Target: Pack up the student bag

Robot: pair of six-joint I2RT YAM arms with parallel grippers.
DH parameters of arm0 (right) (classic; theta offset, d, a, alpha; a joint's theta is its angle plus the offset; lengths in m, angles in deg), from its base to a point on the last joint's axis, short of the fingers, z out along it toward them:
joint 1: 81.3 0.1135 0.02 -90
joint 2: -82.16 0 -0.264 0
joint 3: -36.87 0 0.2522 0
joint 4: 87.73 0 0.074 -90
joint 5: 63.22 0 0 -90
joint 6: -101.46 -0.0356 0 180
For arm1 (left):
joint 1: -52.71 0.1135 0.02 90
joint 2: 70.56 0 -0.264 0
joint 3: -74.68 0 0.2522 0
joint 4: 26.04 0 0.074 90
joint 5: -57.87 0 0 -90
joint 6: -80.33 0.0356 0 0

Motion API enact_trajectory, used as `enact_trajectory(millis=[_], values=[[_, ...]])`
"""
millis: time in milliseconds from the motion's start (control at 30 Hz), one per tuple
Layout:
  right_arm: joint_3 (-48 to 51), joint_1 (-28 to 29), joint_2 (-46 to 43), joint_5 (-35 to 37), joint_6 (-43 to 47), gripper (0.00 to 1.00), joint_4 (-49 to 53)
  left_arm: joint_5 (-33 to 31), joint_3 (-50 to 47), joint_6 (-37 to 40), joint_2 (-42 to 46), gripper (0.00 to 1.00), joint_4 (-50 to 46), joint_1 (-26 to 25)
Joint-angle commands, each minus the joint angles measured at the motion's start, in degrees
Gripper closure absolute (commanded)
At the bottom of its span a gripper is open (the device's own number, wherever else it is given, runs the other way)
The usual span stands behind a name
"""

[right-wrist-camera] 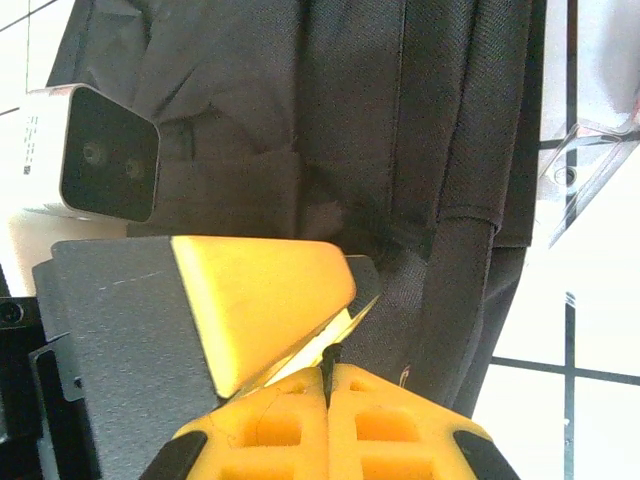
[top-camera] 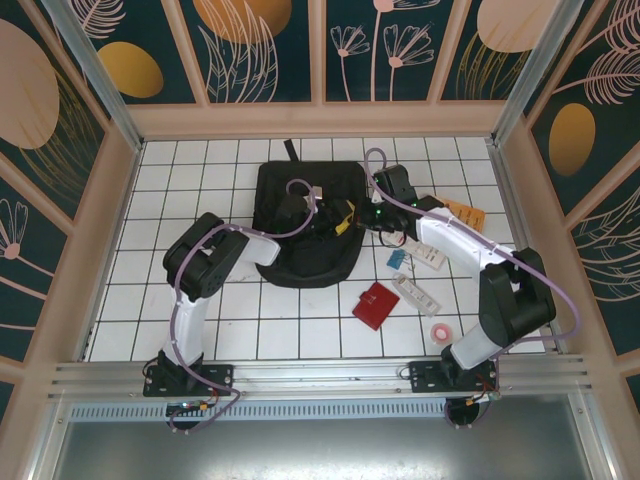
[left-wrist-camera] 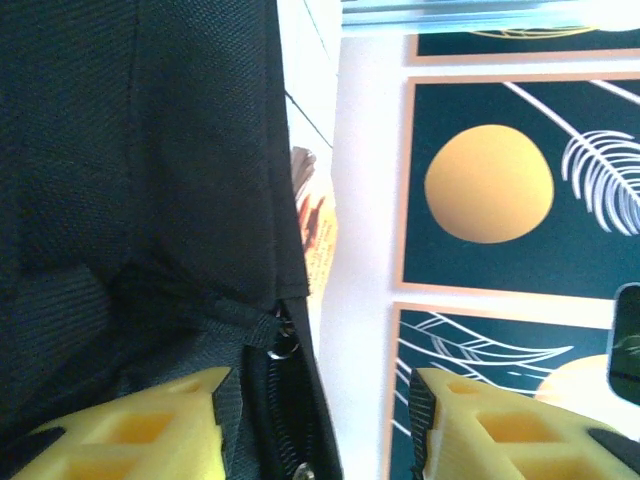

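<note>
Black student bag [top-camera: 295,255] flat at the middle of the white tiled table [top-camera: 200,180], both arms reaching over its right part. Left gripper [left-wrist-camera: 320,400] released, yellow fingers apart astride the bag's zippered edge. Right gripper [right-wrist-camera: 328,395] clenched, fingertips pressed together against the fabric, a thin dark sliver at their seam. Red pouch [top-camera: 376,304] near the bag's front corner; small pink tape roll [top-camera: 441,331] farther right.

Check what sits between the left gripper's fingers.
Left wrist view: the student bag, namely its zippered edge with a metal ring, lies between the fingers of the open left gripper.
</note>
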Motion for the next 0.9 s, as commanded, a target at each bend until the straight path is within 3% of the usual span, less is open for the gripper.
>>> enact_trajectory(millis=[0, 267, 633, 867], values=[[1.26, -0.52, -2.39, -1.89, -0.56, 1.00, -2.80, 1.86, -0.91, -4.96, -2.12, 0.51, 9.17, 0.33], [3.32, -0.83, -4.55, -2.05, -1.44, 0.99, -6.38, 3.36, -1.61, -7.05, -3.16, 0.50, 12.27, 0.06], [3.46, -1.20, -6.64, -5.36, 0.11, 0.73, -6.23, 3.56, -1.59, -7.79, -4.14, 0.50, 13.78, 0.07], [4.05, -3.09, -10.86, -4.58, 1.02, 0.66, -4.83, 3.66, -2.14, -7.10, -4.14, 0.50, 13.08, 0.04]])
